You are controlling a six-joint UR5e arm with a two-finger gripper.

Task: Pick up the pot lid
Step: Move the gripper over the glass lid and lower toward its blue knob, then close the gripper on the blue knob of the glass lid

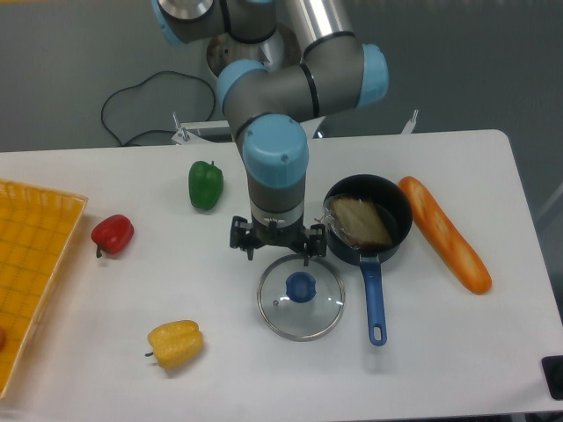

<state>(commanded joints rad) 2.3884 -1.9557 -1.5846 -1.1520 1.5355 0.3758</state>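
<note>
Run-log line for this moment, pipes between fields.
pick up pot lid | gripper: open, empty | glass pot lid: on table, ungrasped | blue knob: outside the grip

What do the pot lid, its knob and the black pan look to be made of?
The pot lid looks like clear, smooth glass, since the pale tabletop shows through; its shiny grey rim suggests metal. Its knob is opaque blue, probably plastic, though silicone is possible. The pan is dark and opaque, perhaps coated metal; the view doesn't settle it.
</note>
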